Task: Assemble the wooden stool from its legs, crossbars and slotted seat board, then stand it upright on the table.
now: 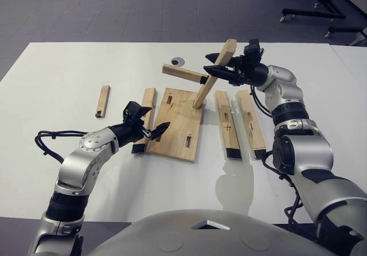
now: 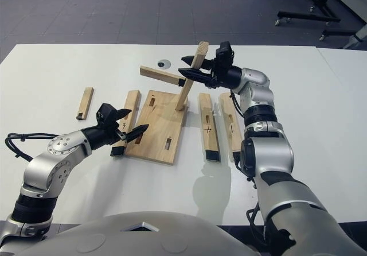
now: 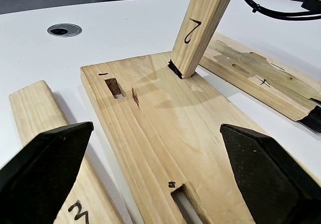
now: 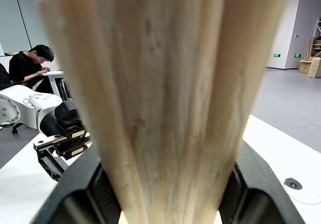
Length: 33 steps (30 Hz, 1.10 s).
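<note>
The slotted seat board (image 1: 179,131) lies flat at the middle of the white table (image 1: 63,72). The right gripper (image 1: 215,65) has its fingers clamped on a tilted leg (image 1: 213,78) whose lower end sits in the board's far right slot; a crossbar (image 1: 182,73) juts from it to the left. The left gripper (image 1: 147,127) hovers low over the board's near left edge, fingers (image 3: 45,171) spread wide and gripping nothing. Three loose legs lie flat on the table: one (image 1: 148,102) along the board's left side and two (image 1: 227,124) on its right. A short piece (image 1: 102,101) lies well apart to the left.
</note>
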Tool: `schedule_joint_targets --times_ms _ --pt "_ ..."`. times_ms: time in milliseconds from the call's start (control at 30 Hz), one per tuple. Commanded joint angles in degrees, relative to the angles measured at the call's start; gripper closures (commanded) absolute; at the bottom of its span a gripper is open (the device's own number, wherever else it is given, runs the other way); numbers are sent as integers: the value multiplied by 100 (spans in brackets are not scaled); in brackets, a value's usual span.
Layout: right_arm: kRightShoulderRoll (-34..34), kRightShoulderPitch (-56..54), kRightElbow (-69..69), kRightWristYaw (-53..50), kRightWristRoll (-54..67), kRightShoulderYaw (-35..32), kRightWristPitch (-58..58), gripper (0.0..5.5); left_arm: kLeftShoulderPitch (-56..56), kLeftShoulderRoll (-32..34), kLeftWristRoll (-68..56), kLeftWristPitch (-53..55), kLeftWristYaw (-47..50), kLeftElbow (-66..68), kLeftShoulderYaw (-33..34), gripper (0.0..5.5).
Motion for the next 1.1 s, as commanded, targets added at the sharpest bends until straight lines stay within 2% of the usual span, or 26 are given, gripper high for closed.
schedule_joint_targets --times_ms 33,167,533,733,1100 --pt "109 336 591 -427 -548 411 938 344 -1 -2 33 38 18 -51 -23 85" --pt "122 207 627 -776 -532 419 1160 344 -16 -12 37 37 24 -42 -21 85" --pt "123 757 35 -1148 -881 884 -84 344 -38 -3 36 35 33 -25 5 85" --pt "196 845 55 -1364 -767 981 544 344 -53 -3 37 40 36 -13 10 85" --pt "209 1156 -293 -1529 -570 999 763 344 -78 -7 68 -1 21 39 -22 85"
